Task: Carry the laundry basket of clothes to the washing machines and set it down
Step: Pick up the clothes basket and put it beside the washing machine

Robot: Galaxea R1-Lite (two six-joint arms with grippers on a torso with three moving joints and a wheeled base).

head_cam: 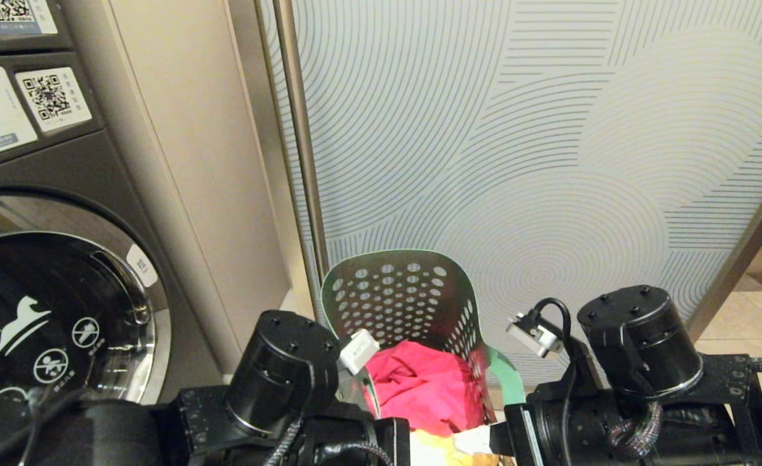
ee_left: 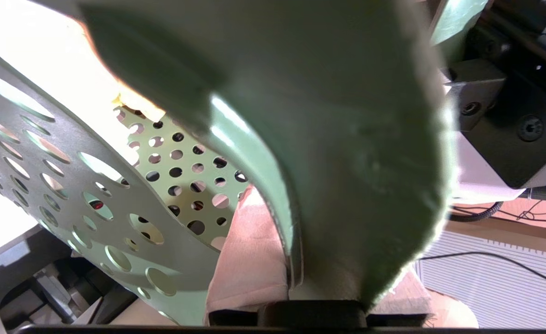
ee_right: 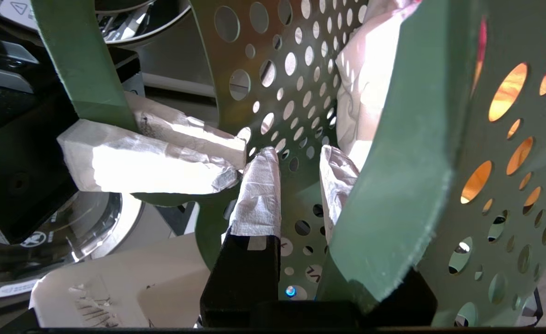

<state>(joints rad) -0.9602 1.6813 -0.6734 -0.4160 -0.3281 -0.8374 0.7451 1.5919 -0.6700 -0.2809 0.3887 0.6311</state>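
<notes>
Both claws grip laundry basket point(head_cam: 413, 291).

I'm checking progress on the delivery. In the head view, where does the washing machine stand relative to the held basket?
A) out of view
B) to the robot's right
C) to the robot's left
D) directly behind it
C: the washing machine fills the left edge, while the laundry basket sits centre against the patterned wall.

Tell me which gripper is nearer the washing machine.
Left. The left gripper, clamped on the laundry basket rim, is on the washing machine side; the right gripper grips the basket's opposite rim, farther away.
</notes>
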